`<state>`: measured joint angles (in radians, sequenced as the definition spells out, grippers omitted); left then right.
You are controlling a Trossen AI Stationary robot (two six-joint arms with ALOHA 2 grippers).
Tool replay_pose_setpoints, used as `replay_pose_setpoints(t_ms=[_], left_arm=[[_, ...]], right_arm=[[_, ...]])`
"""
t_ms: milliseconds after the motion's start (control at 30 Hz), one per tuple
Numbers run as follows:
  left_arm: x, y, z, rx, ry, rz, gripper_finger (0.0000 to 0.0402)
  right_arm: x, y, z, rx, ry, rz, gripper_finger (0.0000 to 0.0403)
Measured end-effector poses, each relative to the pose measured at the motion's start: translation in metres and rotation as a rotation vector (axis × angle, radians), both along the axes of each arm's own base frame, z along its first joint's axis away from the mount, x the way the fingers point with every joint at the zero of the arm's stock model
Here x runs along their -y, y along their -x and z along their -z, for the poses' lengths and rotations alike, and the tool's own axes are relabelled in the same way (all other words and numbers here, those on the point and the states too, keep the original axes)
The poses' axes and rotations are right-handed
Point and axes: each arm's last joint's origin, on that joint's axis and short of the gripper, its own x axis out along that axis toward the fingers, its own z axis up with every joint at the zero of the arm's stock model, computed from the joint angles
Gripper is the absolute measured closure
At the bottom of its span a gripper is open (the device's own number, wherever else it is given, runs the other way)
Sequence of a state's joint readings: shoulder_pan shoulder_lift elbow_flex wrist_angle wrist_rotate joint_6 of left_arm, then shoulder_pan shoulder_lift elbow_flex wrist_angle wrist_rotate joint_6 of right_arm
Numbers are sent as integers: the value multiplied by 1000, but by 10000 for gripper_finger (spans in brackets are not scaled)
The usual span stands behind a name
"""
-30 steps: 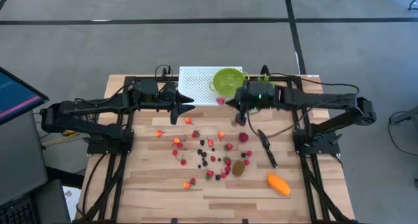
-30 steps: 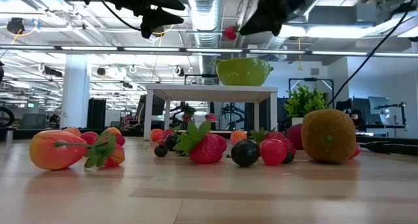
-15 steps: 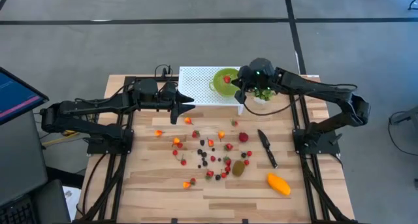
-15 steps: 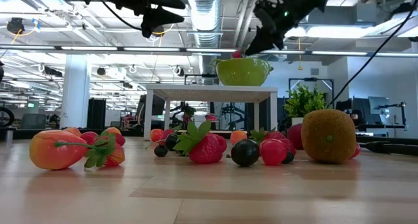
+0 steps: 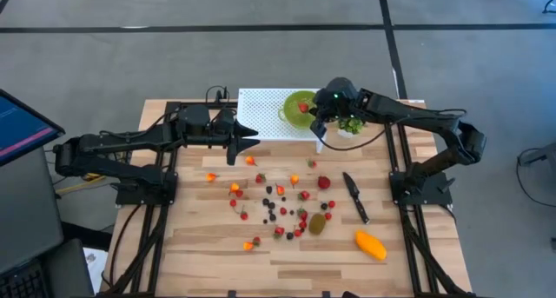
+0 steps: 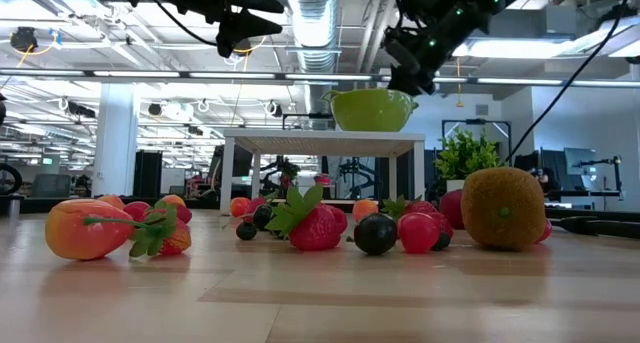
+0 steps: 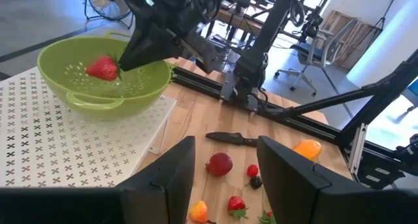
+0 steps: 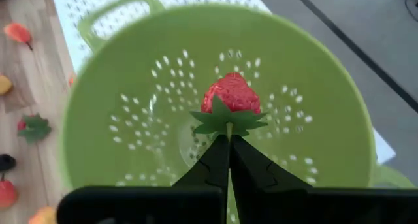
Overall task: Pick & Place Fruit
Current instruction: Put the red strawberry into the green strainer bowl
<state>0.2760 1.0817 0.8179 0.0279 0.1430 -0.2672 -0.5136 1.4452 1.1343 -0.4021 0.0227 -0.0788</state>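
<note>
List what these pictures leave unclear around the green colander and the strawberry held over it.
- Low view: the strawberry is hidden behind the green colander rim and the right claw.
- Right wrist view: whether the strawberry touches the colander's floor cannot be told; the claw, shut on its stem, covers the part below.
- High view: the small berries on the table are too small to tell apart by kind.
- Left wrist view: the left claw cuts off the near table.
</note>
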Motion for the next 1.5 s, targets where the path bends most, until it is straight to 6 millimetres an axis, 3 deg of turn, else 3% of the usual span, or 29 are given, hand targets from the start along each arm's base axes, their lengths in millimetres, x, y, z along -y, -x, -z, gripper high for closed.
replay_pose_setpoints(t_ms=[233, 500, 667, 867, 1000, 1233, 1500], left_arm=[[0, 0, 0, 2, -1, 0, 243], [0, 0, -1, 6, -2, 0, 243], [0, 0, -1, 12, -3, 0, 243], [0, 0, -2, 18, -5, 0, 243], [0, 0, -2, 20, -6, 0, 243], [0, -1, -2, 25, -7, 0, 243], [0, -1, -2, 26, -7, 0, 243]], right_arm=[[-1, 2, 2, -24, -13, 1, 393], [0, 0, -1, -2, -6, 8, 337], [-5, -2, -28, 38, 31, -36, 306], [-42, -3, -83, 146, 85, -165, 296], [-77, -2, -96, 170, 69, -266, 304], [-139, -8, -80, 39, -27, -348, 328], [-190, -22, -34, -217, -8, -206, 339]])
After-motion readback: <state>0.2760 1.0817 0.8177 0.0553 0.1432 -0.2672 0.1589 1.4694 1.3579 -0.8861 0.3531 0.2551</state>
